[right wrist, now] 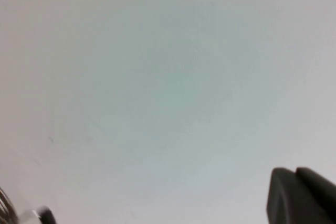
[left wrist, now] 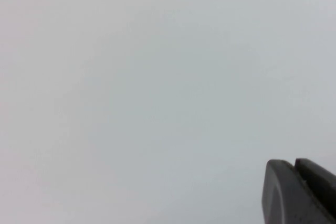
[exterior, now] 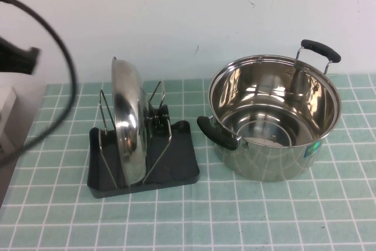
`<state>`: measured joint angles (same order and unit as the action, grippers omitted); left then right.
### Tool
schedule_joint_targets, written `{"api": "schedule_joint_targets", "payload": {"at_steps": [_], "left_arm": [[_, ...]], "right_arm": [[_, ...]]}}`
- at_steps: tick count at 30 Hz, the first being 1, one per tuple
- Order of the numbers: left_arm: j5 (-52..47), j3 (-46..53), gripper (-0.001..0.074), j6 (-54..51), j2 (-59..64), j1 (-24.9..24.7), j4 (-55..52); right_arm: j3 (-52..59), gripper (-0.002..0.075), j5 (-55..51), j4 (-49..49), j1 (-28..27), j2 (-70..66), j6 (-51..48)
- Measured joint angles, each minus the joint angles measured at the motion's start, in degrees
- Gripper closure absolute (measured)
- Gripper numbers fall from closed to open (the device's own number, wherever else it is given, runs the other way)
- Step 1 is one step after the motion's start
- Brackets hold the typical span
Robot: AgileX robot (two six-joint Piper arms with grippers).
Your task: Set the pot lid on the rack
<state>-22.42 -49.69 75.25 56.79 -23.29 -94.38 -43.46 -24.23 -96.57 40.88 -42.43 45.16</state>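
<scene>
The shiny steel pot lid [exterior: 128, 123] stands on edge between the wire loops of the black rack [exterior: 179, 166], left of centre in the high view. Its black knob [exterior: 157, 119] faces the pot. My left gripper [left wrist: 294, 163] shows only in the left wrist view, its fingertips pressed together and empty, facing a blank wall. My right gripper [right wrist: 295, 171] shows only in the right wrist view, also shut and empty, facing the wall. Neither gripper is near the lid.
A deep steel pot [exterior: 276, 119] with two black handles stands open on the right of the green tiled mat. Part of my left arm and its black cable [exterior: 70, 80] hang at the far left edge. A white wall lies behind.
</scene>
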Motion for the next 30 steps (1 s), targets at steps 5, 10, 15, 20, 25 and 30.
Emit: {"api": "schedule_joint_targets", "payload": {"at_steps": [5, 10, 15, 20, 25, 30], "left_arm": [[-11.08, -0.05, 0.0734, -17.64, -2.66, 0.0, 22.91], [-13.58, -0.05, 0.0734, -36.73, -5.04, 0.0, 56.86], [-10.38, 2.19, 0.0734, -59.35, -8.9, 0.0, 86.44], [-4.5, 8.92, 0.0735, -81.58, -16.39, 0.0, 111.19], [1.65, 20.07, 0.0736, -98.95, -25.37, 0.0, 128.22], [6.03, 29.44, 0.0736, -105.51, -33.78, 0.0, 135.53]], "right_arm": [[0.0, 0.0726, -21.74, 13.79, 0.0, 0.0, -26.13], [0.0, 0.0727, -35.89, 36.22, 0.0, 1.35, -38.46], [0.36, 0.0727, -32.14, 64.4, 0.0, 5.62, -47.72], [2.25, 0.0727, -25.25, 80.07, 0.0, 11.67, -54.95], [8.27, 0.0727, -21.08, 88.67, 0.0, 18.65, -63.63], [17.47, 0.0727, -15.61, 90.36, 0.0, 25.86, -63.7]]}}
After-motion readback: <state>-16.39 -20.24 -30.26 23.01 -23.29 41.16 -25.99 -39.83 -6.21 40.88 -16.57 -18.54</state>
